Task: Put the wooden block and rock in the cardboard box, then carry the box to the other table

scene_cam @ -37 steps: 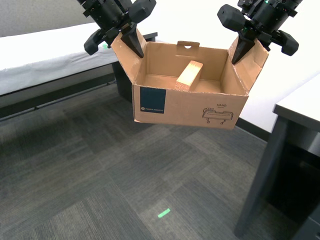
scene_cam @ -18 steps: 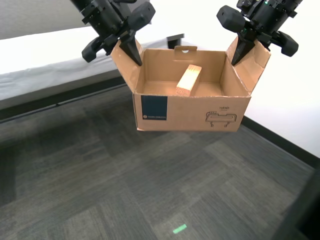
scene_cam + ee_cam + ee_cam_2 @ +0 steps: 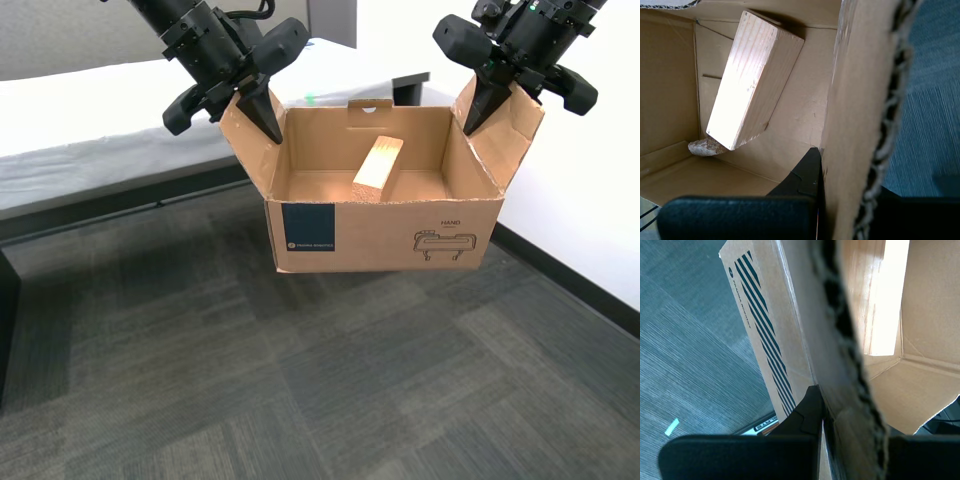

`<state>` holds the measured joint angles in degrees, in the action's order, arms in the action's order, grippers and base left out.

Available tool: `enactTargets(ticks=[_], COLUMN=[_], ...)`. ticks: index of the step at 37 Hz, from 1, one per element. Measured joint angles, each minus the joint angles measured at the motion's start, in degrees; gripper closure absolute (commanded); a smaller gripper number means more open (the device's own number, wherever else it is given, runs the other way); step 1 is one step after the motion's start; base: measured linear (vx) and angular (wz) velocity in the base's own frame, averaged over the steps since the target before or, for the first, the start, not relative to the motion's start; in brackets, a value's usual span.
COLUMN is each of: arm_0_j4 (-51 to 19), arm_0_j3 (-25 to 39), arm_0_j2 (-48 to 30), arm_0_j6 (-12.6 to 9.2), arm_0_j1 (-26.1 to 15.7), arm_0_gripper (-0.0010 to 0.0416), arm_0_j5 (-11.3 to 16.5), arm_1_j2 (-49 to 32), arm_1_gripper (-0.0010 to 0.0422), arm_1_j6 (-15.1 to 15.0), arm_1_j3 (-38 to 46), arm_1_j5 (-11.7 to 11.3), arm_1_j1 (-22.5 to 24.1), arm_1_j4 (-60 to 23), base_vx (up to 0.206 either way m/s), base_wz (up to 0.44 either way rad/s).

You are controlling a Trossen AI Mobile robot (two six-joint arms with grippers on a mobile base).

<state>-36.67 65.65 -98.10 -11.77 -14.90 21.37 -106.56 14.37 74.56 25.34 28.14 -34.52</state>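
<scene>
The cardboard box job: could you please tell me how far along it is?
Done: the wooden block leans tilted inside the box, and the rock sits at its lower end. In hand: my first gripper and my second gripper each clamp a side flap, holding the box above the carpet. Left: setting it on a table, probably the pale-sheeted table behind it.

The cardboard box [image 3: 385, 232] is matt brown corrugated card with ragged flap edges, the wooden block [image 3: 751, 79] pale, smooth, grained wood, the rock [image 3: 704, 146] rough, the floor [image 3: 300, 390] ribbed grey carpet.
</scene>
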Motion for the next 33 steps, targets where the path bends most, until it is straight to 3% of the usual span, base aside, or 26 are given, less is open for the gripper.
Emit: enactTargets(ticks=[11,19,33], arm_0_j4=[0.02,-0.24,-0.20], arm_0_j3=[0.00,0.00,0.00], arm_0_j2=[0.00,0.00,0.00], arm_0_j6=[2.05,2.08,2.36], arm_0_j1=[0.00,0.02,0.02], arm_0_gripper=[0.0407,0.0407,0.0407], arm_0_j5=[-0.22,-0.44,-0.61], arm_1_j2=[-0.02,-0.02,0.00], arm_1_gripper=[0.0413,0.0413,0.0413], arm_1_j6=[-0.50,0.28,1.81], arm_1_j3=[-0.04,-0.07,-0.02], arm_1_j5=[-0.02,1.92,2.01], arm_1_j1=[0.04,0.20,0.24], arm_1_j4=[3.74,4.61,4.50], base_vx=[0.164,0.171,0.177], base_wz=[0.063,0.110,0.151])
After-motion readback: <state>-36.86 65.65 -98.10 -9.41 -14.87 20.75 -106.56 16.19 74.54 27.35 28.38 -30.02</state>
